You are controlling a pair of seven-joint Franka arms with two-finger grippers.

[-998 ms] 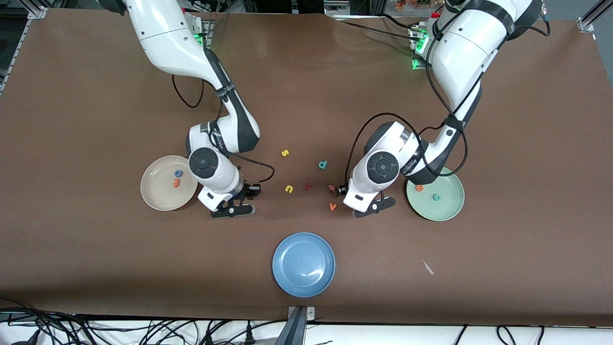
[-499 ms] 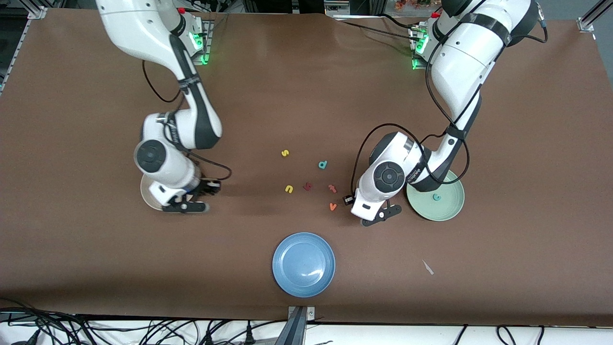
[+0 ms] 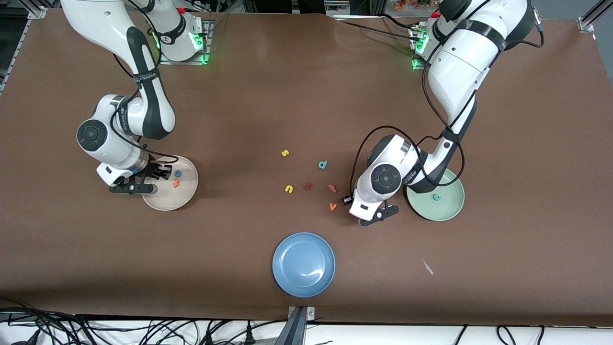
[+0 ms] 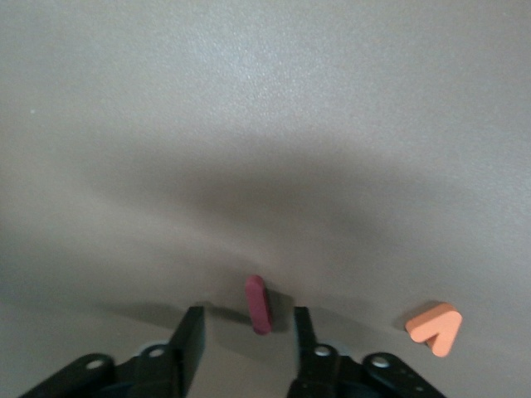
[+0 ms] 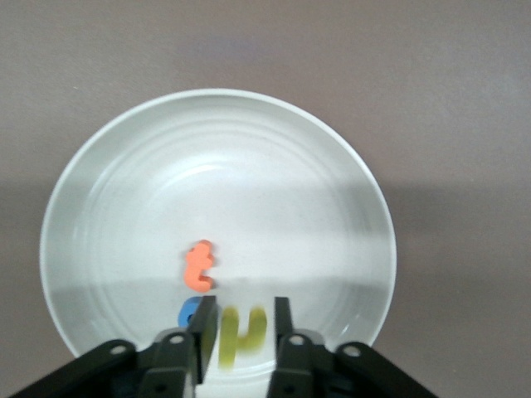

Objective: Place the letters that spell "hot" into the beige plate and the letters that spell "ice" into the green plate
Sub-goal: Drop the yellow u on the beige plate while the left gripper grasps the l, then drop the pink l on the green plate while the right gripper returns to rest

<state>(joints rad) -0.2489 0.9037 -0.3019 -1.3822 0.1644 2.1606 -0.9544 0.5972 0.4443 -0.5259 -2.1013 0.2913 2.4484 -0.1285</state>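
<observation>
Sorting foam letters from my remote station: the right pincer (image 5: pixel 245 303) hangs low over the beige plate (image 3: pixel 165 199), toward the right arm's end of the worktop (image 3: pixel 306 86), its jaws slightly parted around the yellow "h" (image 5: pixel 242 336), which looks to be dropping free to join the blue "o" (image 3: pixel 178 173) and orange "t" (image 3: pixel 176 182) already in the plate. Near the worktop's middle, just beside the green plate (image 3: pixel 445 211), the left pincer (image 4: pixel 247 313) is down at the surface, jaws apart and gripping nothing, the dark red "i" (image 4: pixel 258 303) between them and not quite centred. The orange "v" (image 4: pixel 435 327) lies near it, outside the jaws. Only the teal "c" (image 3: pixel 436 197) shows in the green plate; the arm covers part of it. I judge the step in hand is grasping the "i": I should centre the bar, close gently so it does not tip or squirt out, then lift straight before swinging over the green plate.
</observation>
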